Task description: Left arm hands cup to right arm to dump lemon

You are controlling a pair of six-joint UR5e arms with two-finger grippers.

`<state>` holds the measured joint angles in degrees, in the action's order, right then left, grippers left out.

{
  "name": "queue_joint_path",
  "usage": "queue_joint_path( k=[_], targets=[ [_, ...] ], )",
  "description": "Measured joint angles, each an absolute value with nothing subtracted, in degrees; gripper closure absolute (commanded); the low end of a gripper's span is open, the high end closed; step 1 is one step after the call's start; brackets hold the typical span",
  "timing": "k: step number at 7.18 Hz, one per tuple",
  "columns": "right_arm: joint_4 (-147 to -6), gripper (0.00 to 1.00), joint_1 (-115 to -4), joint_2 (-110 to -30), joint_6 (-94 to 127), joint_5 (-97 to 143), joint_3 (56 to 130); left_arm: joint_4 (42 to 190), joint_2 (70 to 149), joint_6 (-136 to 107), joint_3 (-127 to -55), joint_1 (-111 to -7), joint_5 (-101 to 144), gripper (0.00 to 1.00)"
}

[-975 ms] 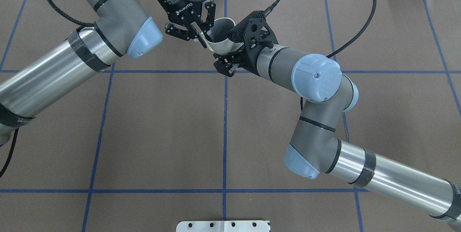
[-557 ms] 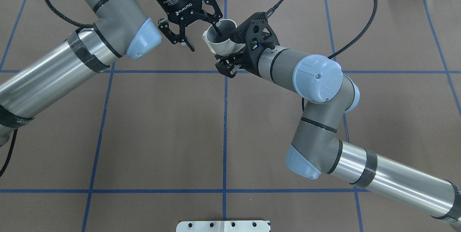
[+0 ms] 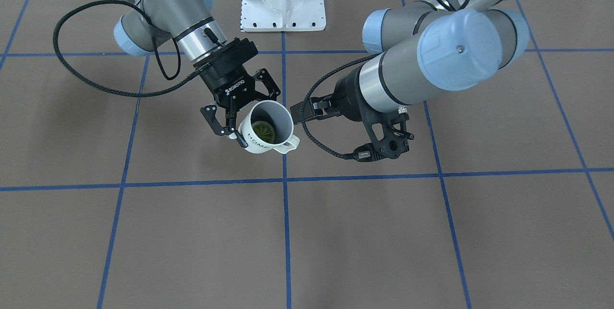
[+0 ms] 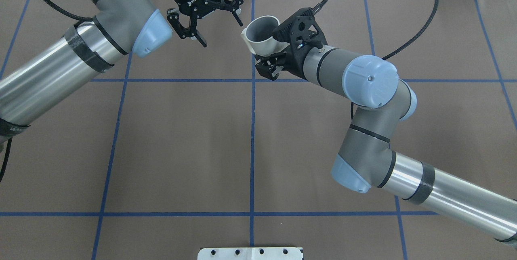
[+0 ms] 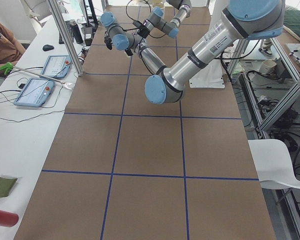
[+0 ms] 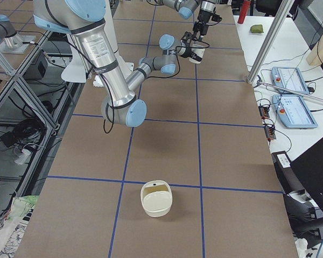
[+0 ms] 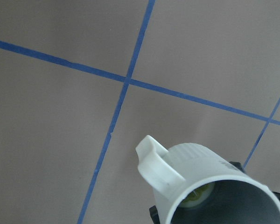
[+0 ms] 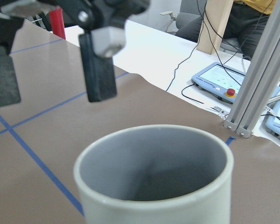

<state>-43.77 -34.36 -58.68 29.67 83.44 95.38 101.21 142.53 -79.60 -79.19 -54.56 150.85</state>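
— Surface?
— Brown table (image 4: 181, 139), blue tape grid (image 4: 252, 151); cream tub (image 6: 156, 198) at right end.
— Cup (image 4: 259, 45)?
— Aloft, far centre, lemon (image 3: 263, 130) inside; right gripper (image 3: 259, 119) clasps it. Left gripper (image 4: 222, 33) spread, just beside.
— Room?
— White bench (image 5: 20, 130), two tablets (image 5: 34, 92).

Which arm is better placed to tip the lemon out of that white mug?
Right. The right tool grips the white "HOME" mug with the small yellow-green lemon piece inside; the left tool is open and clear of it.

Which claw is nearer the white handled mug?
Right. The right claw clamps the white handled mug by its body; the left claw is open, apart, off its handle side.
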Motion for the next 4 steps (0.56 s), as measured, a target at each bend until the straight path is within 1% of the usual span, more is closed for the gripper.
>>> queue_joint_path(
  k=[2,3,4],
  targets=[
    [-43.8,0.80,-39.6,-64.8,29.7,84.0,98.6,101.6,141.7,-79.5,-79.7,-56.5,147.0,0.00],
    [-43.8,0.86,-41.8,-68.8,29.9,84.2,100.8,101.7,140.9,-79.4,-80.3,-56.8,144.4,0.00],
    [-43.6,0.89,-44.0,-73.9,30.8,84.2,103.5,101.7,140.1,-79.4,-80.7,-56.9,142.4,0.00]
  ],
)
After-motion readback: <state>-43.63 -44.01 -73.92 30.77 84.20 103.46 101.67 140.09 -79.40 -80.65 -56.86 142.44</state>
